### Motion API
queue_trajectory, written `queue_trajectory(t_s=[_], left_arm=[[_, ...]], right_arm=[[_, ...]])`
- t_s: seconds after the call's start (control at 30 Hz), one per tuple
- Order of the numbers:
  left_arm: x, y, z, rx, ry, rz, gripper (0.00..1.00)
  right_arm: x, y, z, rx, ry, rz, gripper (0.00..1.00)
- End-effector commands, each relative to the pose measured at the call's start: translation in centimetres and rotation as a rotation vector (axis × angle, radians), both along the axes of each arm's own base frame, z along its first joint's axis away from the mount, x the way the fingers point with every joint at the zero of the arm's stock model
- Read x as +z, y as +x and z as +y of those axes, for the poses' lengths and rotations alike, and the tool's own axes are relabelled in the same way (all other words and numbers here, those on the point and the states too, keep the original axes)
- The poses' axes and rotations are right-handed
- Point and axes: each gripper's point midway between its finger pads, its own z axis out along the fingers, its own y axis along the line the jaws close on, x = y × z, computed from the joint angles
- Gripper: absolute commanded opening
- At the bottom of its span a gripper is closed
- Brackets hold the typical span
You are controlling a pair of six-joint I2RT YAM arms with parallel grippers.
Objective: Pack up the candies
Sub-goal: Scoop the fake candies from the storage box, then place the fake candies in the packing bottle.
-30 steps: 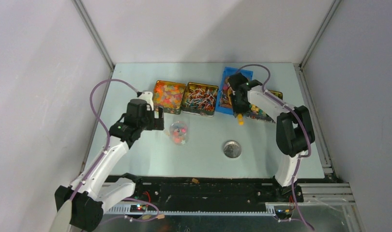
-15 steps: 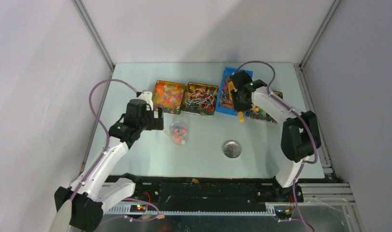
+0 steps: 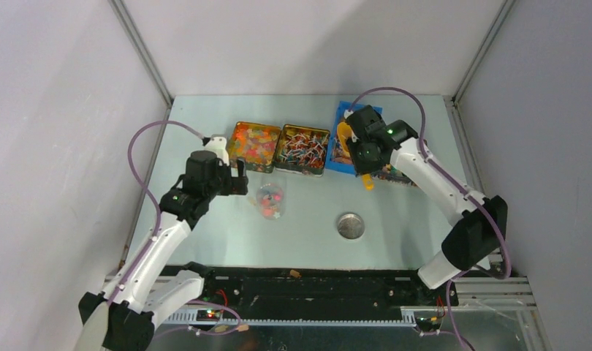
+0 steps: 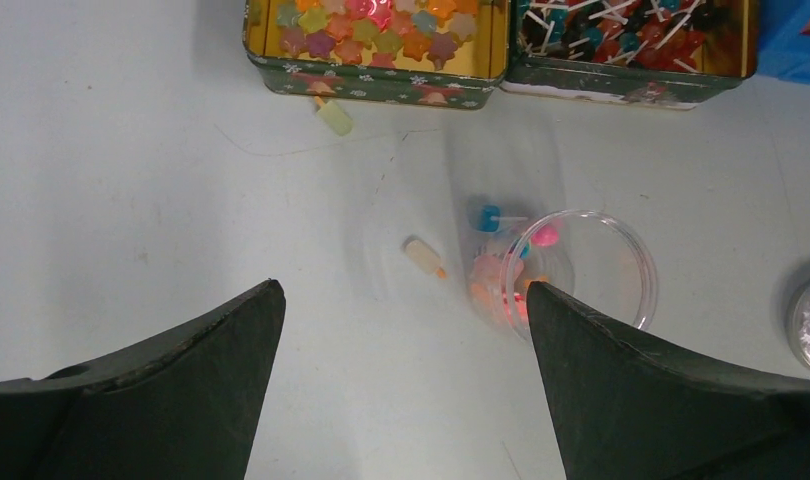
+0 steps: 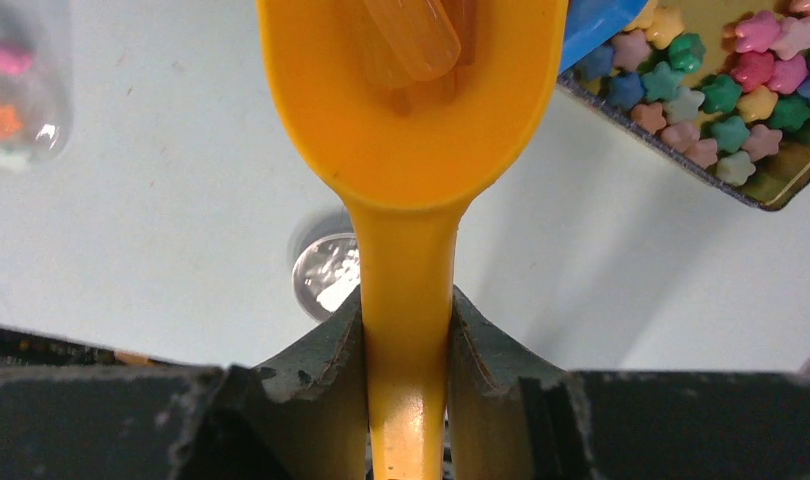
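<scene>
A pale surface (image 3: 308, 245) lies between plain grey walls (image 3: 59, 110). The left hand (image 4: 401, 290) hangs above it with its two fingers spread wide and nothing between them. Just ahead of that hand, toward its right finger, is a clear cup (image 4: 611, 250) with a few pink, orange and blue candies (image 4: 501, 285) inside. The cup is upright. One pale wrapped piece lies loose on the surface ahead of the gap between the fingers, just left of the cup. Farther ahead, a yellowish piece rests just beside the front wall of the gummy tin (image 4: 381, 85), which is full of star-shaped sweets. The lollipop tin (image 4: 621, 88), packed with white sticks, sits to the right of it, the two side by side.

The right hand (image 5: 406, 315) is pinched tight on the handle of the orange scoop (image 5: 411, 110). The scoop's bowl reaches out ahead of the fingers and carries translucent orange pieces. Ahead and to the right of this hand is the star tin (image 5: 661, 150), holding pastel star sweets, and a corner of the blue tray (image 5: 596, 25) shows just beside the bowl. The silver lid (image 5: 321, 275) lies on the surface below, showing just left of the scoop's handle near the fingertips.
</scene>
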Motion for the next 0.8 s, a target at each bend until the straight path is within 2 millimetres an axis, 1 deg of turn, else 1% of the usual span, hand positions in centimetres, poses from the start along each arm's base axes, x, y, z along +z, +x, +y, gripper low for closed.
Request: queue_trajectory(t_s=[0.0, 0.1, 0.2, 0.3, 0.33, 0.37, 0.4, 0.43, 0.47, 0.5, 0.53, 0.57, 0.6, 0.63, 0.67, 0.7, 0.77], left_arm=[[2.2, 0.2, -1.0, -0.022, -0.057, -0.056, 0.98], [3.3, 0.2, -0.9, -0.023, -0.06, -0.072, 0.98], [3.8, -0.1, -0.7, -0.018, -0.071, -0.074, 0.98], [4.4, -0.3, -0.5, -0.012, -0.099, -0.079, 0.98], [4.4, -0.4, -0.7, -0.017, -0.115, -0.074, 0.98], [4.6, -0.4, -0.6, -0.012, -0.124, -0.076, 0.98], [4.6, -0.5, -0.5, -0.01, -0.131, -0.07, 0.98], [4.6, -0.4, -0.3, -0.002, -0.133, -0.068, 0.98], [4.5, -0.5, -0.3, 0.002, -0.134, -0.061, 0.98], [4.4, -0.5, -0.1, 0.008, -0.133, -0.056, 0.98], [4.1, -0.7, -0.2, 0.002, -0.138, -0.045, 0.98], [3.9, -0.7, -0.1, 0.003, -0.14, -0.037, 0.98], [3.4, -0.9, -0.1, 0.003, -0.141, -0.023, 0.98], [3.2, -0.9, 0.0, 0.006, -0.139, -0.018, 0.98], [2.7, -1.0, 0.2, 0.012, -0.136, -0.007, 0.98], [2.4, -1.1, 0.2, 0.012, -0.134, -0.004, 0.98], [1.7, -1.3, 0.6, 0.025, -0.128, 0.01, 0.98]], right_arm=[[4.1, -2.7, 0.5, 0.09, 0.004, -0.04, 0.0], [4.5, -4.7, 1.7, 0.152, 0.004, -0.018, 0.0], [4.8, -6.6, 3.1, 0.208, 0.004, 0.003, 0.0], [5.2, -7.7, 4.6, 0.251, 0.016, 0.017, 0.0], [5.3, -8.4, 5.1, 0.278, 0.014, 0.027, 0.0], [5.5, -8.5, 5.6, 0.29, 0.018, 0.025, 0.0], [5.4, -9.2, 6.2, 0.318, 0.008, 0.04, 0.0], [5.8, -9.4, 6.7, 0.331, 0.012, 0.034, 0.0], [5.5, -10.1, 7.1, 0.354, -0.007, 0.055, 0.0], [5.9, -10.2, 7.5, 0.365, -0.006, 0.051, 0.0], [5.5, -10.8, 7.8, 0.387, -0.028, 0.07, 0.0], [5.9, -11.0, 8.2, 0.398, -0.026, 0.067, 0.0], [5.6, -11.6, 8.7, 0.422, -0.041, 0.082, 0.0], [5.8, -11.7, 9.1, 0.434, -0.037, 0.081, 0.0], [5.5, -12.3, 9.5, 0.454, -0.048, 0.096, 0.0], [5.7, -12.8, 10.0, 0.475, -0.048, 0.098, 0.0], [5.2, -13.4, 10.8, 0.503, -0.059, 0.117, 0.0]])
